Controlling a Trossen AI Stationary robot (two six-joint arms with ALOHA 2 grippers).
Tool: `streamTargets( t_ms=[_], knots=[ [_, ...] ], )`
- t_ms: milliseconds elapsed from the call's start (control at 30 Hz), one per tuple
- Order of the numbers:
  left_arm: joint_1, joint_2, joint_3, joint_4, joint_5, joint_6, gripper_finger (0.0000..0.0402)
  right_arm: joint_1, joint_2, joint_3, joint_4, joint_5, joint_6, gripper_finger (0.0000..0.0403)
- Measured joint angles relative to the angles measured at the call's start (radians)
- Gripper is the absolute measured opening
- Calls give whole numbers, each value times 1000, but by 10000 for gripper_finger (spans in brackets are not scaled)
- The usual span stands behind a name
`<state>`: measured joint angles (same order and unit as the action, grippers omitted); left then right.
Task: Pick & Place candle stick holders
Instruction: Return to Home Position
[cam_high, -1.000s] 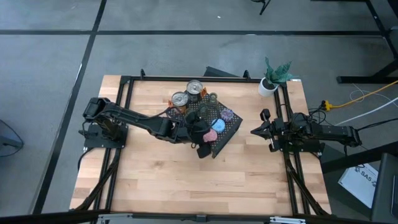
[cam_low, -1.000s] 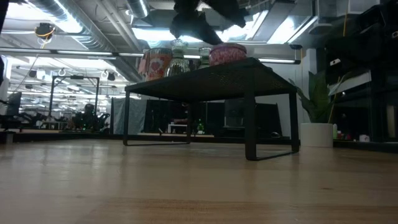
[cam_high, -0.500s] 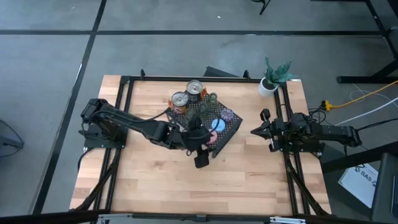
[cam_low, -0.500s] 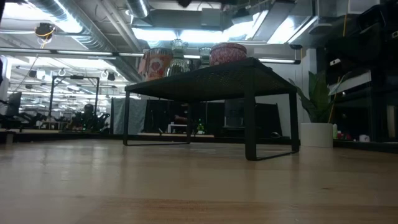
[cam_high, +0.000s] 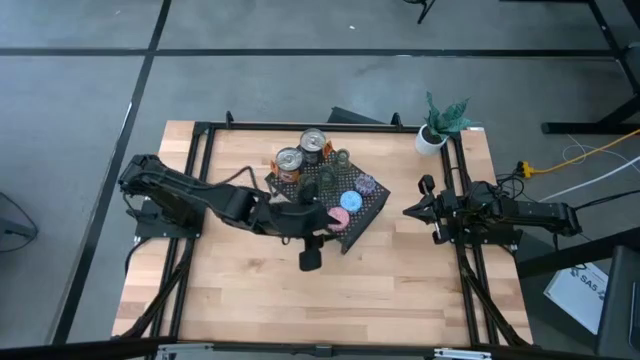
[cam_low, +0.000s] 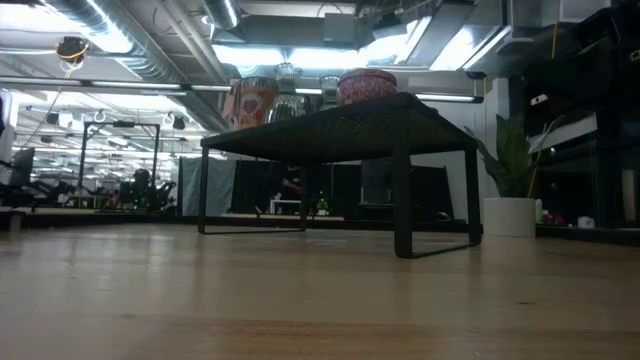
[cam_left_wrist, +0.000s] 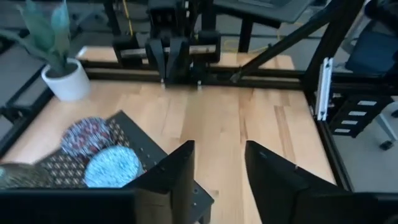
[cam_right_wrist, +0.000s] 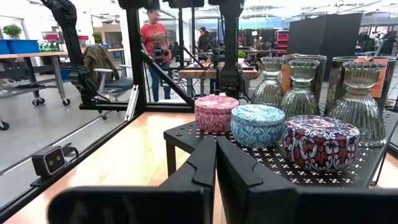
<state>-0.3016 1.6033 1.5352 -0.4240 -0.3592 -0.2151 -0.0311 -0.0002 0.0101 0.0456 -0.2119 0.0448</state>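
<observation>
Candle stick holders, squat round patterned tins in pink, blue and purple, stand upright on the black shelf ahead of the right gripper, its fingers pressed together. The left gripper hovers beside them, fingers closing.

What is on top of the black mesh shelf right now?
On the shelf: a pink tin, a blue tin, a purple tin, three ribbed glass holders and two tall jars. From above, the left arm hides one edge of it.

Robotics lab or workshop: wooden surface boxed in black metal framing, grey floor, exposed ceiling ducts, rolling chair, further workbench, person standing behind.
</observation>
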Motion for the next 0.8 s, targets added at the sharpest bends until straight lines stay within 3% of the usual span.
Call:
streamTargets(
  t_ms=[267,533,800],
  knots=[
    [1,-94,0,-44,17,58,73,0,0,0,0,0,0,16],
    [8,-203,-103,-51,18,71,8,0,0,0,0,0,0,16],
    [37,-319,-260,-48,21,72,1,0,0,0,0,0,0,16]
  ],
)
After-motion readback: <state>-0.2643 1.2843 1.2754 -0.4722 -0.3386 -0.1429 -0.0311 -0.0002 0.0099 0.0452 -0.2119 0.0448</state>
